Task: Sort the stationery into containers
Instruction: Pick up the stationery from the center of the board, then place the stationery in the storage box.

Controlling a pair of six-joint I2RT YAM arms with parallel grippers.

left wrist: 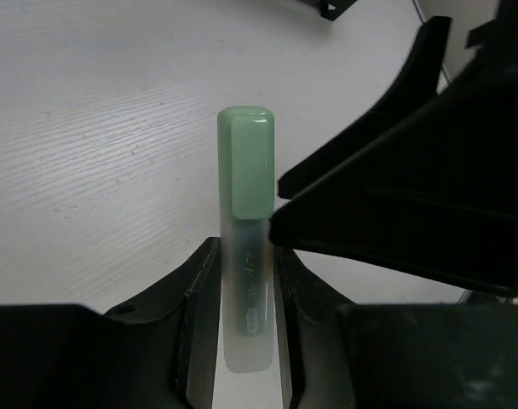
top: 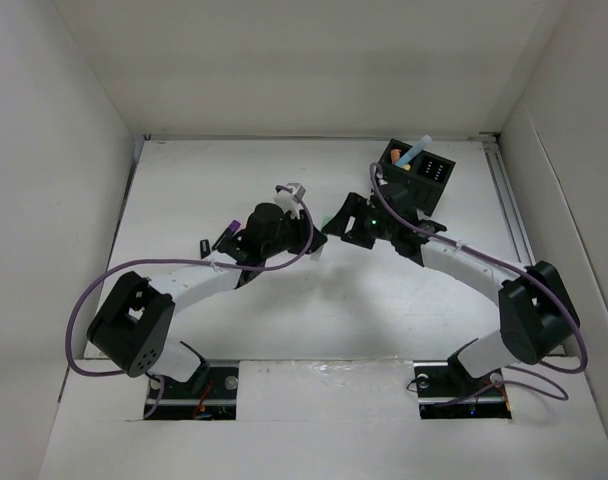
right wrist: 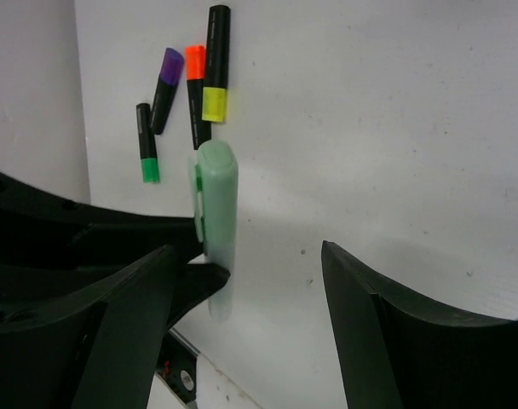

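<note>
the white desk [top: 234, 180] carries everything, and the two arms meet over its middle in the top view

the left end effector [left wrist: 244, 268] is pinching the green highlighter [left wrist: 246, 170] by its pale barrel, one finger on each side. the green cap sticks out past the fingertips toward 12 o'clock in the left wrist view

the right end effector [right wrist: 249, 256] is spread wide. the highlighter stands between its fingers, close to the one at 9 o'clock and well apart from the one at 3 o'clock. whether that near finger touches it i cannot tell

the black organiser box [top: 431, 172] sits at 1 o'clock on the desk, with a blue marker [top: 414, 155] leaning out of it

in the right wrist view four black pens lie near one another at 11 o'clock from the highlighter: a yellow-banded marker [right wrist: 215, 68], an orange-capped marker [right wrist: 193, 94], a purple-capped marker [right wrist: 166, 85] and a green-ended marker [right wrist: 145, 145]
</note>
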